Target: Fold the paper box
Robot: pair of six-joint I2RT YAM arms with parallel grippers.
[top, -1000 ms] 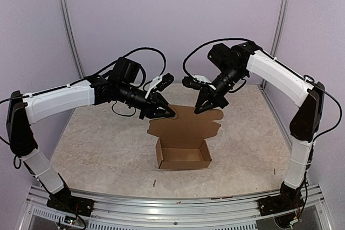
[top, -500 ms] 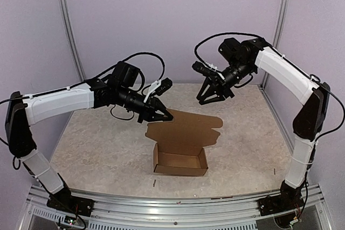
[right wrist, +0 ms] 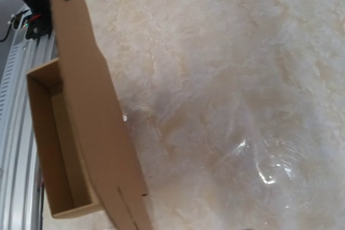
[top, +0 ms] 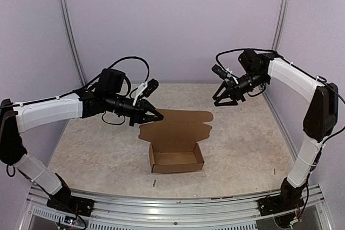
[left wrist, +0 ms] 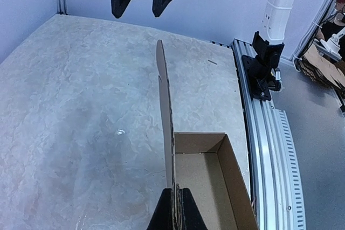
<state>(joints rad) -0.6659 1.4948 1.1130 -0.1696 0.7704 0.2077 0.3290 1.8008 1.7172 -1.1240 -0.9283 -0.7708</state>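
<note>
Left jaws are pinched shut on the far left corner of the paper box's point(top: 176, 157) lid point(top: 175, 125). From the left wrist camera I see the lid point(left wrist: 164, 106) edge-on, running straight away from the closed tips, with the open tray point(left wrist: 210, 181) just to its right.

Right jaws stand apart and hold nothing. They hang above the far right part of the surface point(top: 242, 133), well apart from the box. The left wrist camera shows them at the top of its view with a clear gap between them.

Left arm point(top: 54, 111): the lower link rises from the near left corner. The white forearm reaches right, close to level, and the wrist points right and slightly down at the lid corner.

Right arm point(top: 291, 76): the lower link climbs the right side to a high elbow. The white forearm runs left and towards the back wall, and the wrist is angled down and left.

Box position: middle of the surface, nearer the front rail point(top: 178, 200), with the tray opening upward. The lid is raised from the tray's far wall, its rounded tabs on the right edge. From the right wrist camera the lid point(right wrist: 81, 106) crosses the view as a long brown strip, with the tray to its left. I cannot tell whether the tray rests fully on the surface.
</note>
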